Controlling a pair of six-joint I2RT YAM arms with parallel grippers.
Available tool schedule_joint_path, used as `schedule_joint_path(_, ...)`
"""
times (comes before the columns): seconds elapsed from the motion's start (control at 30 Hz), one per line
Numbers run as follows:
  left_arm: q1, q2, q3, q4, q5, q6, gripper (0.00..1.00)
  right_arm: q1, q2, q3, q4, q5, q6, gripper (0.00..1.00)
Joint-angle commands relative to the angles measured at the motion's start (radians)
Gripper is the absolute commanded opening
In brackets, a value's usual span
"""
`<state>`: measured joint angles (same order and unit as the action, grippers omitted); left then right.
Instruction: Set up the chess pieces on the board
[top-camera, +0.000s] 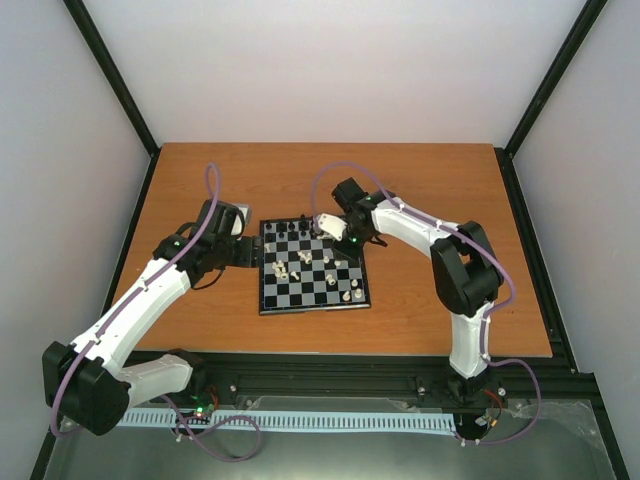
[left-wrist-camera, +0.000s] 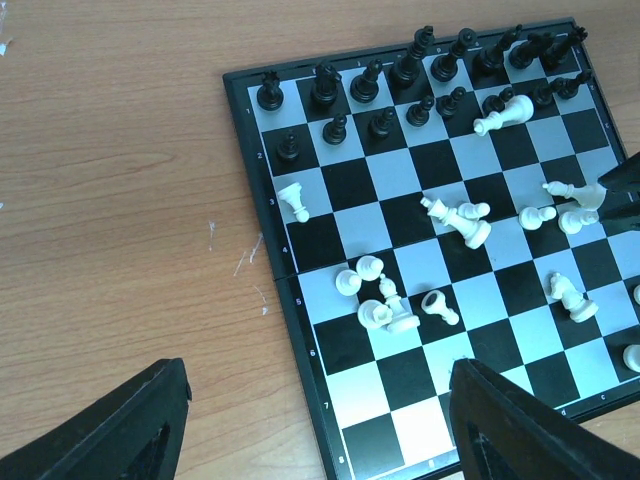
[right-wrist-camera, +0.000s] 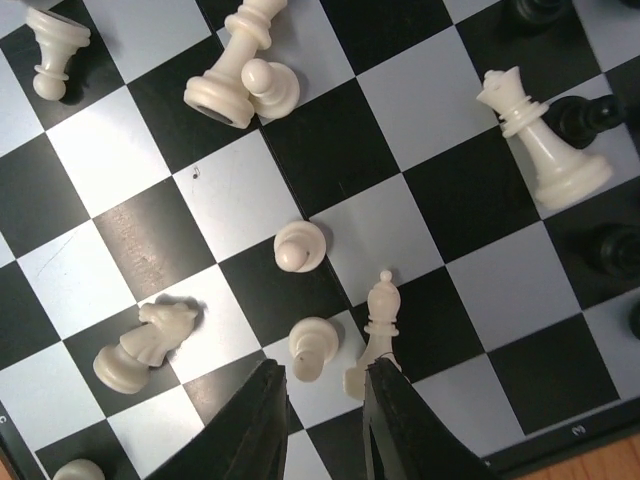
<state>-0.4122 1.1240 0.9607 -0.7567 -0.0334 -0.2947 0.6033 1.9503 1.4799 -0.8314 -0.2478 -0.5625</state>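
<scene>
The board (top-camera: 300, 295) lies at the table's middle. Black chess pieces (left-wrist-camera: 410, 70) stand in two rows along its far edge. White chess pieces (left-wrist-camera: 385, 305) lie toppled and scattered over the middle squares. My right gripper (right-wrist-camera: 325, 420) hovers low over the board (right-wrist-camera: 240, 190), jaws a narrow gap apart with nothing between them. An upright white pawn (right-wrist-camera: 313, 345) stands just ahead of the gap. A toppled white bishop (right-wrist-camera: 381, 315) has its base beside the right finger. My left gripper (left-wrist-camera: 315, 430) stands wide open and empty beside the board's left edge.
Near the right gripper lie a white knight (right-wrist-camera: 140, 350), another pawn (right-wrist-camera: 298, 245) and a tall white piece (right-wrist-camera: 540, 140) leaning among the black ones. Bare wooden table (left-wrist-camera: 120, 220) surrounds the board. Black frame posts and white walls close in the table.
</scene>
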Motion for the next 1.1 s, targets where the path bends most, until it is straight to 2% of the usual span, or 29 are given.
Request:
schedule_joint_path(0.0,0.004,0.003,0.003,0.013,0.011,0.017,0.74,-0.004,0.032,0.04,-0.019,-0.017,0.016,0.22)
schedule_joint_path(0.27,0.004,0.002,0.003,0.013,0.019,0.019,0.74,-0.001,0.074,0.053,-0.023,-0.019,0.016,0.22)
schedule_joint_path(0.5,0.004,0.002,0.003,0.013,0.02,0.019,0.74,0.011,0.085,0.056,-0.029,-0.028,0.013,0.18)
schedule_joint_path(0.67,0.004,0.004,0.003,0.013,0.023,0.019,0.74,0.016,0.085,0.052,-0.034,-0.028,0.014,0.11)
schedule_joint_path(0.8,0.004,0.006,0.003,0.014,0.021,0.021,0.74,0.018,0.028,0.029,-0.037,-0.042,0.019,0.06)
schedule_joint_path(1.07,0.004,0.008,0.004,0.013,0.024,0.02,0.74,0.018,-0.138,-0.079,-0.034,-0.053,0.015,0.05)
